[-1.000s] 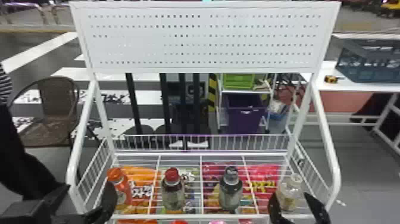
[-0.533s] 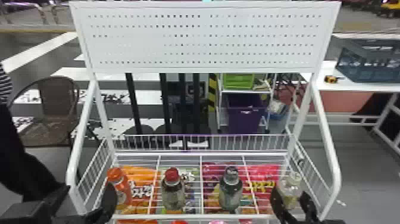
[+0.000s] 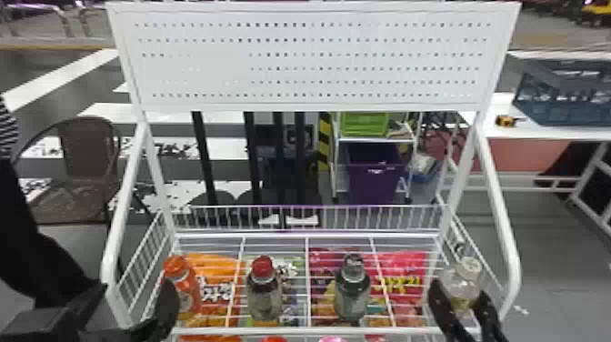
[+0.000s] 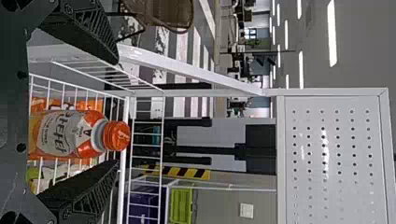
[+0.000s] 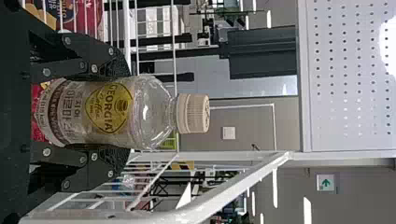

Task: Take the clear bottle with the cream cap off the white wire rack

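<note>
The clear bottle with the cream cap (image 3: 460, 283) is near the right end of the white wire rack (image 3: 308, 282), held by my right gripper (image 3: 460, 302). The right wrist view has that bottle (image 5: 112, 112) about upright, with my right gripper (image 5: 116, 112) shut on its body from both sides. Its base has risen off the rack. My left gripper (image 3: 136, 293) is at the rack's left end; its fingers stand open around the orange bottle (image 3: 182, 282). In the left wrist view my left gripper (image 4: 116, 112) has a gap on each side of the orange bottle (image 4: 70, 134).
A red-capped bottle (image 3: 264, 289) and a dark-capped bottle (image 3: 352, 289) stand between the grippers. Snack bags (image 3: 402, 273) show through the wires. White side rails (image 3: 502, 227) flank the shelf, and a perforated white panel (image 3: 218, 68) rises behind it.
My right gripper has closed on the clear bottle, and both have risen slightly. The left arm has kept its place.
</note>
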Available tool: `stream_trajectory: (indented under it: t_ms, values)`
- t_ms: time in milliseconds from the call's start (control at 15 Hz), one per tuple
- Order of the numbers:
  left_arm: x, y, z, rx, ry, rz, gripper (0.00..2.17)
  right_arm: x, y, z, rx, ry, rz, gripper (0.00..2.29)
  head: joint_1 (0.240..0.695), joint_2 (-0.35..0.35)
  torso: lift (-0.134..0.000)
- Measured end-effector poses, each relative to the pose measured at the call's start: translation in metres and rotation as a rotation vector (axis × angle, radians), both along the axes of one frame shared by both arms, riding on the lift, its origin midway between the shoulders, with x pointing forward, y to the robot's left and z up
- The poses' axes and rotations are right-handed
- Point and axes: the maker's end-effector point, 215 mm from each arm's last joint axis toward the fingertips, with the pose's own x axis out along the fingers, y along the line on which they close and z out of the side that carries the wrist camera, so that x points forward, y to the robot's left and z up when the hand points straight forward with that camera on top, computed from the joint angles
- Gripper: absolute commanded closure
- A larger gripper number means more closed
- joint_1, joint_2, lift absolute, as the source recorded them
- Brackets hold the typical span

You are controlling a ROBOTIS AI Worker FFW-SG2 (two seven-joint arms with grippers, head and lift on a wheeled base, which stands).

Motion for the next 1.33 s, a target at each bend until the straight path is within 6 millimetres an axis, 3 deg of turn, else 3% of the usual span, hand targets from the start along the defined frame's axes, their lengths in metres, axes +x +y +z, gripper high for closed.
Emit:
stream_trajectory:
  t_ms: [400,733,933,1333]
  values:
    - [-0.002,-0.001,0.003,-0.006,-0.008,0.000,0.12,-0.062,-0.006,0.048,-0.010,0.007,0.010,1.28,0.499,0.000,0.000]
    - [-0.002,-0.001,0.004,-0.008,-0.014,0.001,0.12,-0.108,-0.013,0.069,-0.003,0.009,0.014,1.28,0.499,0.000,0.000]
    - [-0.002,-0.006,0.004,-0.011,-0.016,-0.007,0.12,-0.118,-0.023,0.076,0.001,0.016,-0.002,1.28,0.499,0.000,0.000]
    - [-0.003,-0.013,0.005,-0.016,-0.018,-0.018,0.12,-0.119,-0.022,0.079,0.004,0.016,-0.002,1.28,0.499,0.000,0.000]
